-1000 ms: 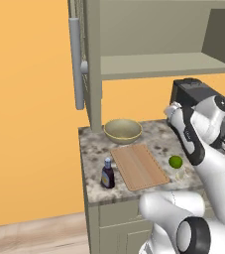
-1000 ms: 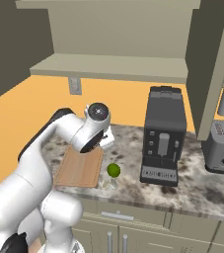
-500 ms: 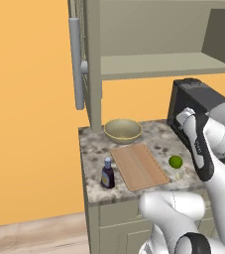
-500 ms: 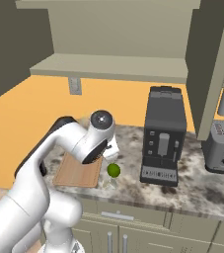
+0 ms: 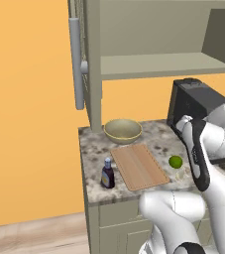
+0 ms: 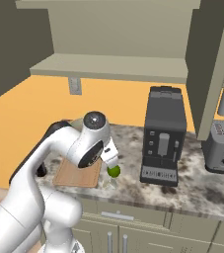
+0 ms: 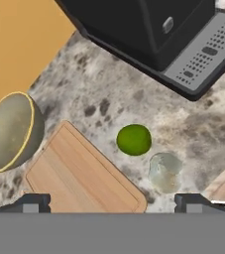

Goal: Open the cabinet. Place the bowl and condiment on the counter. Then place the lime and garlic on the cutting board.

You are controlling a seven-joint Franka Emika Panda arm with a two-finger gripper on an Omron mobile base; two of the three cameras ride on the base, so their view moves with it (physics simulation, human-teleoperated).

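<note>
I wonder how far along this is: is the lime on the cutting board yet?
Not yet. The lime sits on the counter just off the cutting board edge, beside the garlic.

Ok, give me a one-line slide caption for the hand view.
Open gripper above the counter, lime and garlic lying beside the bare cutting board, bowl nearby.

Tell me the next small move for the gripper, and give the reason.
Probably lower the open gripper onto the lime. The cabinet is open, the bowl and condiment already stand on the counter, but the lime and garlic sit on the stone beside the cutting board, not on it. The lime lies just ahead of the fingertips.
</note>
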